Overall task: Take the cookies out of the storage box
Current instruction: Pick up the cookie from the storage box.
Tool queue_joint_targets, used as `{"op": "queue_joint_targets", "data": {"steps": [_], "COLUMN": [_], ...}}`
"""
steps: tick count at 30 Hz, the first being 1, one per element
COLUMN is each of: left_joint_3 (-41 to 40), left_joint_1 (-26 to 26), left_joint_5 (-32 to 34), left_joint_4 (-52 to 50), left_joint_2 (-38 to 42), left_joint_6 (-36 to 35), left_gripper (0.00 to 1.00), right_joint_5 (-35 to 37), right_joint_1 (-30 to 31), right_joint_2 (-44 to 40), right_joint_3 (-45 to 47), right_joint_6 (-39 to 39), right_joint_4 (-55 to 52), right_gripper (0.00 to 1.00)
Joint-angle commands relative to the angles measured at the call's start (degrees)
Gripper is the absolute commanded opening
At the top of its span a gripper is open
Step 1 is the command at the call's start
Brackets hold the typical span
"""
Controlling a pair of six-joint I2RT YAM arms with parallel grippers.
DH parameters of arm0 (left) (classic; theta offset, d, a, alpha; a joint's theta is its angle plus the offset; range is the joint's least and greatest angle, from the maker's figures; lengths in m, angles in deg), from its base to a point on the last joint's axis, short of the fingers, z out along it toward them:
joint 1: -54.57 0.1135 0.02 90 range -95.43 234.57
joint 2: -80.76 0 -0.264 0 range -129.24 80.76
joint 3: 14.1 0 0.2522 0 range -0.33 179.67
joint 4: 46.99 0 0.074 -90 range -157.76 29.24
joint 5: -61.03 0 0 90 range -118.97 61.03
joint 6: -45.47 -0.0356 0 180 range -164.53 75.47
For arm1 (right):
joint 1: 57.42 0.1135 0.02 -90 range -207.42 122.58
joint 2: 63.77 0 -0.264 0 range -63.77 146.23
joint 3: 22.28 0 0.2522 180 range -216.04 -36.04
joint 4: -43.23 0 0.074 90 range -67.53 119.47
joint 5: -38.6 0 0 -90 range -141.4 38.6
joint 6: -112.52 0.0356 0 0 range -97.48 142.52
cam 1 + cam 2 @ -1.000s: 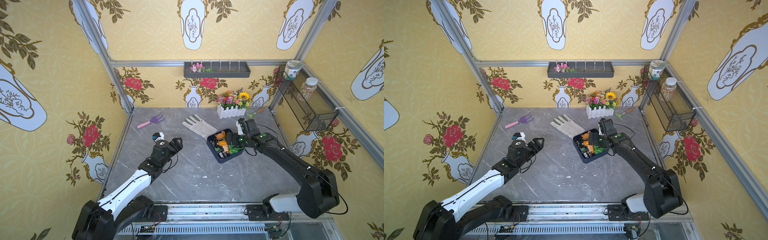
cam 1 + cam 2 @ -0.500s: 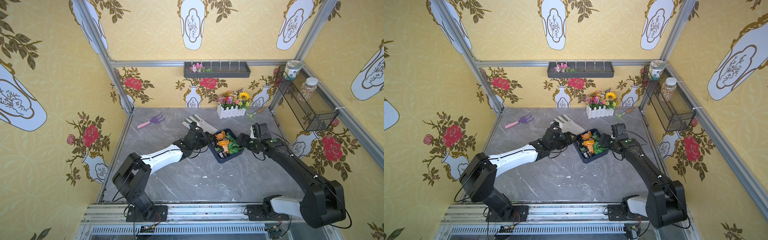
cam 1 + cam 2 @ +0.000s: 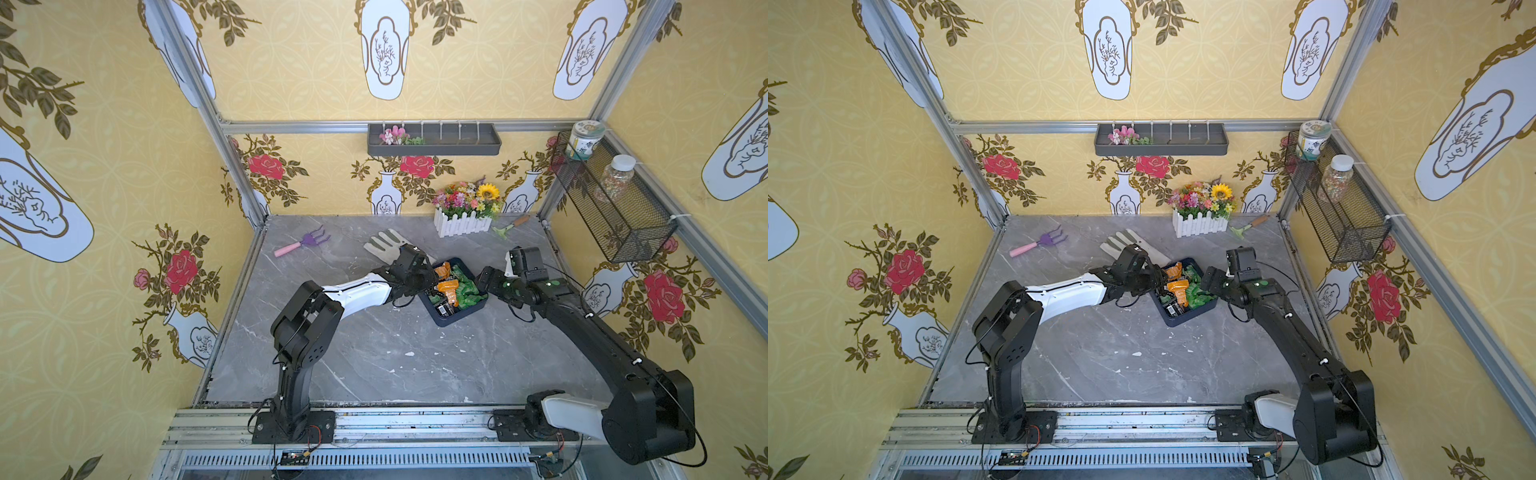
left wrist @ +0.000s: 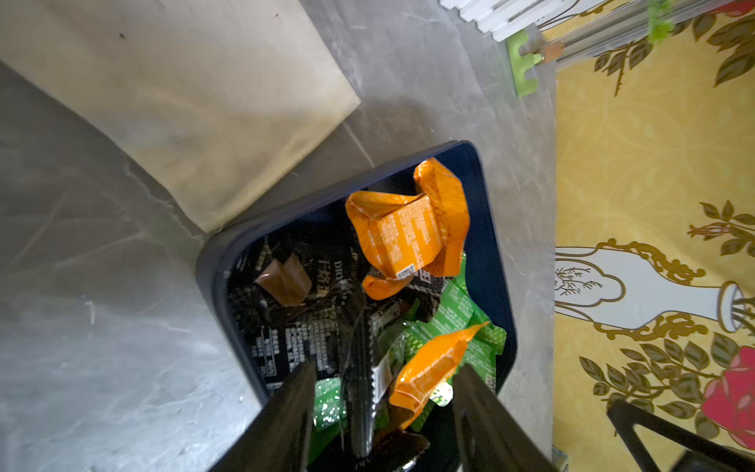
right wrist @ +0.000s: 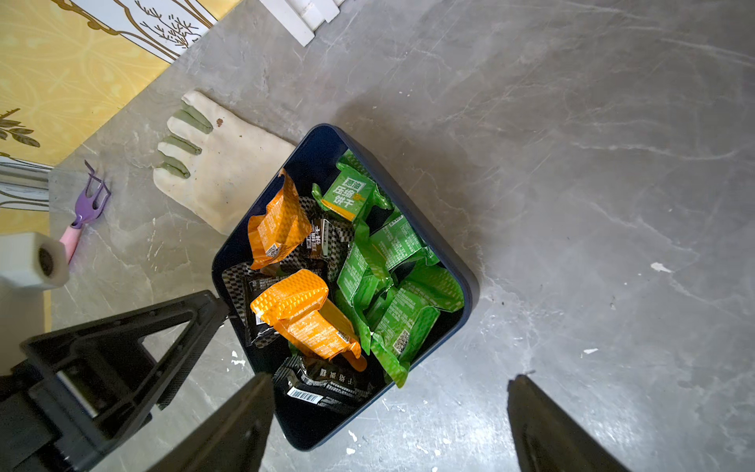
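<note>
**Left arm now in at the box, right arm backed off to its edge**

A second ago my left gripper was over the left-middle of the table (image 3: 374,353), short of the box, well apart from everything, while the right gripper hung over the packets. Half a second later the left arm had reached the box's rim. Now the left gripper (image 4: 386,365) is down over the storage box (image 5: 318,143), on the side nearest the glove (image 3: 384,245). The right gripper (image 5: 392,378) has drawn out to the opposite side. The box has not shifted. It sits right of the table's middle, toward the back, with one corner against the glove's cuff. The cookies (image 5: 302,314) lie heaped inside it.

The left jaws stand part-way apart, astride a black packet and an orange one. I cannot tell whether they press on either. The right jaws are spread wide over the box's near corner and hold nothing.

One green packet reads 葱油 above 压缩饼干 in white. In the left wrist view a black packet shows "DR", with the rest hidden. The black packet at the near corner carries a white barcode. Orange and green packets show small square codes, and their fine print is too small for me to read.
</note>
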Motion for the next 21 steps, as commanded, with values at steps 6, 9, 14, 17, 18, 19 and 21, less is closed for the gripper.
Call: {"op": "queue_joint_targets", "data": {"steps": [6, 9, 14, 17, 18, 19, 21], "left_joint_3": [2.21, 2.76, 3.37, 3.69, 3.82, 3.98, 4.00], "left_joint_1": [0.12, 0.08, 0.13, 0.13, 0.13, 0.13, 0.13], "left_joint_5": [-2.03, -2.37, -2.52, -3.06, -3.09, -3.06, -2.98], "left_joint_4": [-1.31, -1.06, -0.91, -0.42, -0.31, -0.27, -0.27], "left_joint_2": [-3.21, -4.18, -5.25, -5.64, -5.67, -5.76, -5.60], "left_joint_6": [-0.94, -0.89, -0.57, -0.27, -0.26, -0.26, -0.26], "left_gripper": [0.50, 0.44, 0.40, 0.34, 0.32, 0.30, 0.25], "right_joint_5": [-0.19, -0.39, -0.71, -0.86, -0.93, -1.07, -1.25], "right_joint_1": [-0.02, -0.09, -0.05, -0.08, -0.09, 0.02, -0.08], "right_joint_2": [-0.44, -0.69, -1.61, -1.70, -1.70, -1.70, -1.70], "right_joint_3": [-0.18, -0.23, -0.10, 0.02, 0.03, 0.02, -0.13], "right_joint_6": [-0.10, 0.02, -0.06, -0.08, -0.04, -0.14, -0.15], "right_joint_4": [0.13, 0.01, -0.21, -0.18, -0.22, -0.17, -0.15], "right_gripper": [0.92, 0.92, 0.92, 0.92, 0.92, 0.92, 0.92]}}
